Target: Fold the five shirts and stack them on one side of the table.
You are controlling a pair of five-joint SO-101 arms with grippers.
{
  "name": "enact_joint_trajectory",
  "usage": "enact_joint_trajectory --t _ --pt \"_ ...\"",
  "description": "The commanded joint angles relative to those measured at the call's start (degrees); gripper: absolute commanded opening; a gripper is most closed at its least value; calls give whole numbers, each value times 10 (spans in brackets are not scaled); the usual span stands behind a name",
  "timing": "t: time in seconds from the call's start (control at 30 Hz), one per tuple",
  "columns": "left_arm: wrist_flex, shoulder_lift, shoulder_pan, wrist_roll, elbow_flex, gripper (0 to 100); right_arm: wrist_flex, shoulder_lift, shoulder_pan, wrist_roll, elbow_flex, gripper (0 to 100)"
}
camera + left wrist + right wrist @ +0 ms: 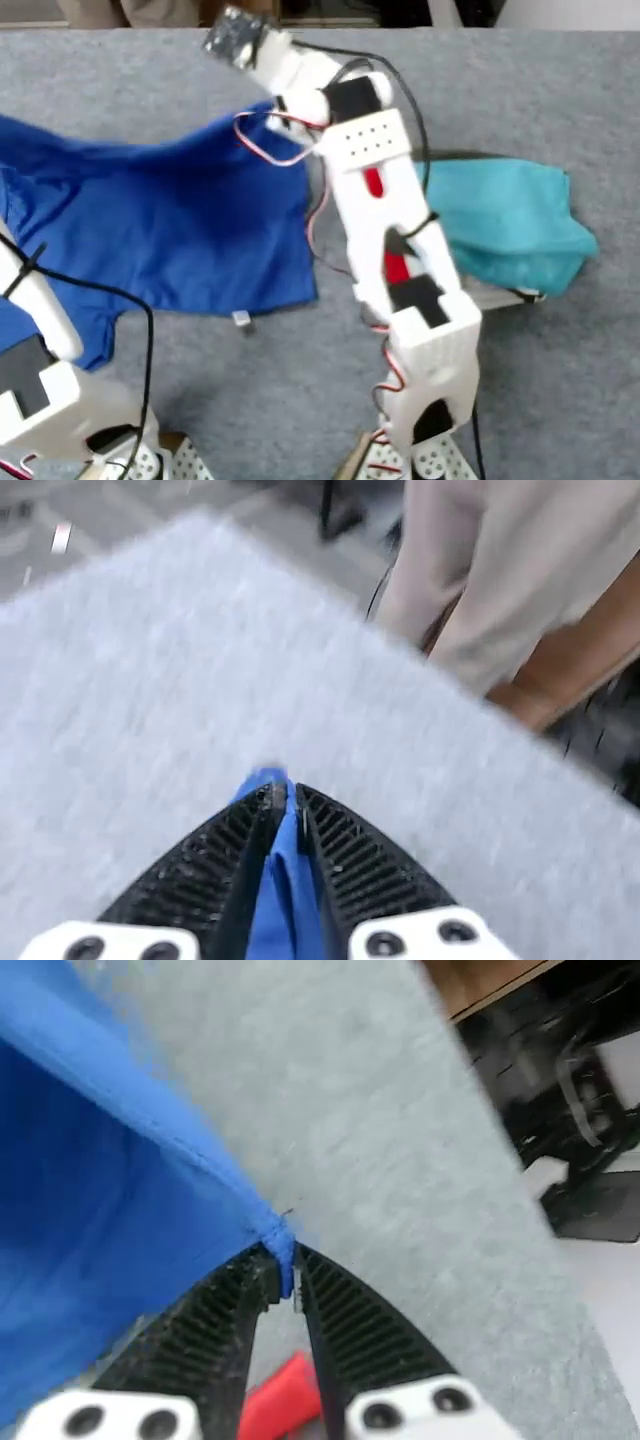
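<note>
A blue shirt [180,220] lies spread over the left half of the grey table [560,100]. My right gripper [287,1268] is shut on one corner of the blue shirt [90,1190], holding it well above the table near the far edge [268,106]. My left gripper [285,805] is shut on a fold of blue fabric [282,880], lifted over the grey surface. The left arm [40,300] runs up the left edge of the high view, over the shirt's near left part. A folded teal shirt [510,225] rests at the right.
The right arm [385,210] stretches across the table's middle between the blue and teal shirts. A pale layer [500,295] shows under the teal shirt. A small grey tag [240,319] lies by the blue shirt's near hem. Bare grey table lies at the front and far right.
</note>
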Motion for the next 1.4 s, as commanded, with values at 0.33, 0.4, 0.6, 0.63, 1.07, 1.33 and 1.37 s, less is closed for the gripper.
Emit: enact_joint_trajectory --t 0.33,0.4,0.6,0.63,1.07,1.33,1.37 --pt "109 -240 -79 -84 280 19 38 -157 -57 30 239 2" --pt "110 -308 -80 -86 359 19 8 -187 -53 30 303 2" --pt "114 -502 -119 -99 500 19 -47 -274 -58 30 462 2" --pt "125 -520 -131 -103 510 19 -52 -286 -61 30 481 2" --pt "181 -502 -273 -159 568 19 -89 -329 -116 29 592 2" --pt "162 -500 -271 -163 658 19 -104 -329 -115 29 632 2" --pt "145 -500 -271 -157 677 19 -104 -329 -115 29 634 2"
